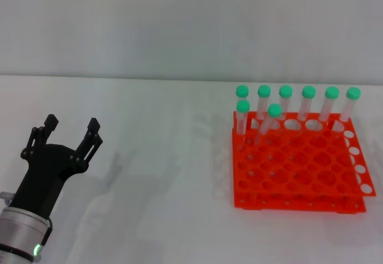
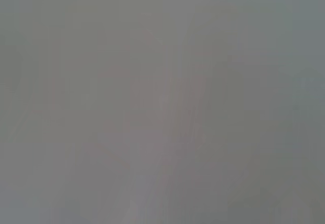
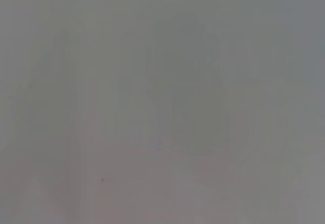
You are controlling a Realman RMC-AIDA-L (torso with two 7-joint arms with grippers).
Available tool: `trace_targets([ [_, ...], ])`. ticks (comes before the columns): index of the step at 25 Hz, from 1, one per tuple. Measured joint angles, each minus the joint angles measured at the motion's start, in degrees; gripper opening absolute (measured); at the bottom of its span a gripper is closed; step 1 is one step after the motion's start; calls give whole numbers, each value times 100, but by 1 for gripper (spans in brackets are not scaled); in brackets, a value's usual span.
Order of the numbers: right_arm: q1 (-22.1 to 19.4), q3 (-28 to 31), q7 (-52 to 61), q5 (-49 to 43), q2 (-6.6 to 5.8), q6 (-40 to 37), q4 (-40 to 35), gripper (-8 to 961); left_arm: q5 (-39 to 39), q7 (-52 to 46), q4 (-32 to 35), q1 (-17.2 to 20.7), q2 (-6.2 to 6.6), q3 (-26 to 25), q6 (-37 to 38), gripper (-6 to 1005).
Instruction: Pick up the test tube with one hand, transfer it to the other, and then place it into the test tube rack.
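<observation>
In the head view the orange-red test tube rack (image 1: 299, 171) stands on the white table at the right. Several green-capped clear test tubes stand upright in its far rows; the nearest one (image 1: 270, 120) leans a little. No loose tube lies on the table. My left gripper (image 1: 72, 131), black on a silver arm with a green light, is open and empty at the lower left, far from the rack. My right gripper is out of view. Both wrist views show only blank grey.
The white table (image 1: 161, 174) runs from my left gripper to the rack. A pale wall (image 1: 191, 24) rises behind the table's far edge.
</observation>
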Motion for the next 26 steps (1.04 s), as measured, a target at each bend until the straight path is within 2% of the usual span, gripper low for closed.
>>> trace_targets([
  [26,9,-9,41,3,25,119,16,782,-100,-6,-61,1,4,0,3,862],
])
